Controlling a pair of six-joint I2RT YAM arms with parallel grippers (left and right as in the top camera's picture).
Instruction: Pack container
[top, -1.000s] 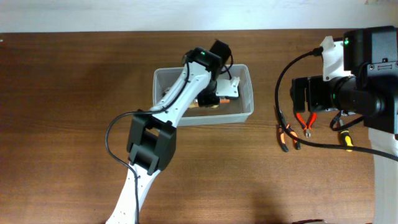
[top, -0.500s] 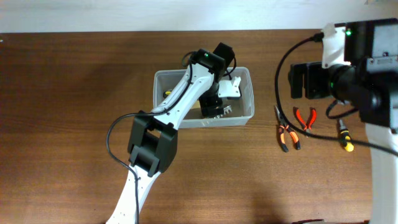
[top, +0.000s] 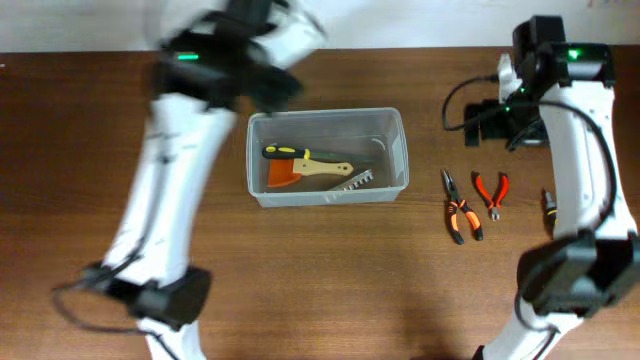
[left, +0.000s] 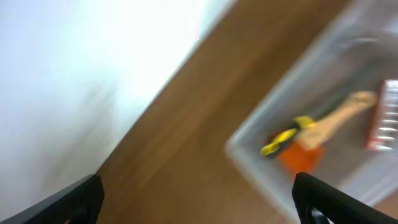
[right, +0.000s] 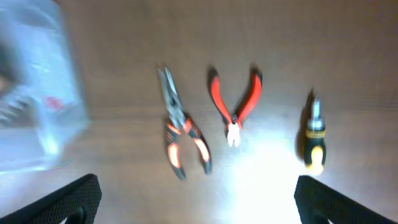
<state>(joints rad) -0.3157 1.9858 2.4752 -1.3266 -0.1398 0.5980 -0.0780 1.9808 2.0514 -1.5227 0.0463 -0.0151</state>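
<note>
Table (top: 330, 270): brown wood, carrying everything below.
Left arm (top: 180, 150): showing only as a blur overhead, reaching up toward 10 o'clock of the bin.
Right arm (top: 575, 150): standing at the 3 o'clock side of the table, its wrist hanging at 12 o'clock of the loose tools.
Container (top: 404, 150): sitting upright near mid-table, a little toward 12 o'clock, with neither gripper touching it.
Container handling (judgement): looking light, thin-walled and smooth, so probably flexing under a pinch and sliding easily on the wood. The see-through walls are making the edges hard to judge.
Container hold (judgement): the rim is offering the best purchase, with one finger inside and one outside a wall at a bare stretch such as the 3 o'clock side.
Left gripper (left: 198, 186): fingers standing wide apart, gripping nothing, viewing the bin from off its corner.
Right gripper (right: 196, 193): fingers standing wide apart, gripping nothing, hanging above the loose tools.
Contents: a wooden-handled orange tool (top: 305, 170), a yellow-black tool (top: 285, 152) and a toothed metal piece (top: 350, 182) are lying on the bin floor.
Loose tools: orange-black pliers (right: 180, 134), red cutters (right: 235, 109) and a screwdriver (right: 314, 146) are lying apart in a row at 3 o'clock of the bin.
Progress (judgement): the packing is looking partly done, with three tools waiting outside.
</note>
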